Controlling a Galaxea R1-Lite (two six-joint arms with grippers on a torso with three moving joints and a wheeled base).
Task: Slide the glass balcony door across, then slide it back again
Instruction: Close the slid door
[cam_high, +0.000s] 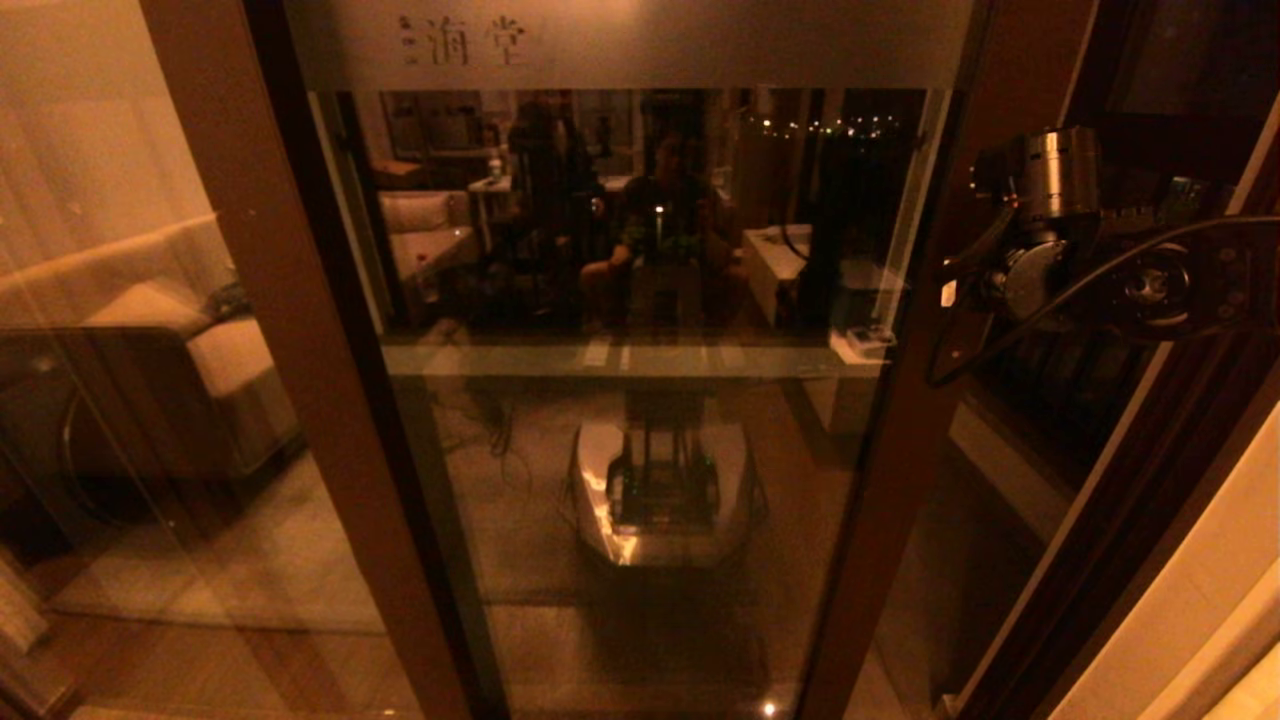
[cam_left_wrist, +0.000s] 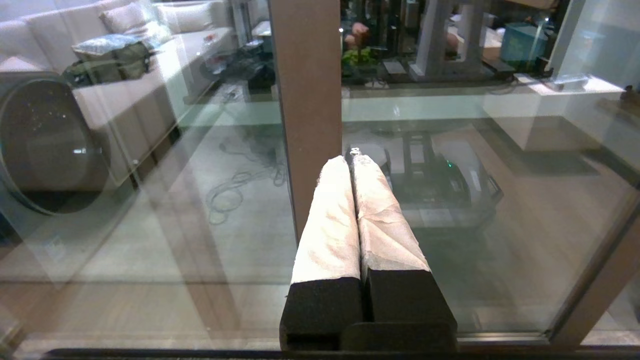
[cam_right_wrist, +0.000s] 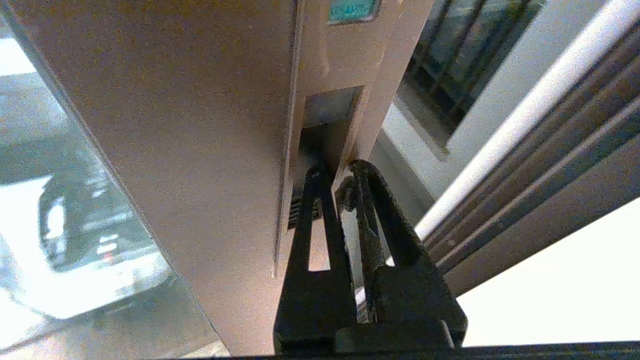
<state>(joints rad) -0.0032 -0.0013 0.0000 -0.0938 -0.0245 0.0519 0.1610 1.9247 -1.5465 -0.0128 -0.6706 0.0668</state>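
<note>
The glass balcony door (cam_high: 640, 300) fills the middle of the head view, brown-framed, with a frosted top band carrying Chinese characters (cam_high: 460, 42). It stands away from the jamb, leaving a gap at the right. My right gripper (cam_right_wrist: 339, 171) is at the door's right stile (cam_high: 900, 450). One finger sits in the recessed handle slot (cam_right_wrist: 327, 120) and the other is past the stile's edge, so the jaws pinch the slot's thin lip. My left gripper (cam_left_wrist: 352, 159) is shut on nothing, its white-wrapped fingers (cam_left_wrist: 330, 220) pointing at the glass beside a brown stile (cam_left_wrist: 307, 100).
The unmoving brown-framed pane (cam_high: 120, 350) lies to the left. On the right run the frame's tracks (cam_right_wrist: 550, 165) and a pale wall (cam_high: 1200, 600). A dark barred window (cam_right_wrist: 460, 55) shows through the gap. The glass reflects the room and my base (cam_high: 660, 490).
</note>
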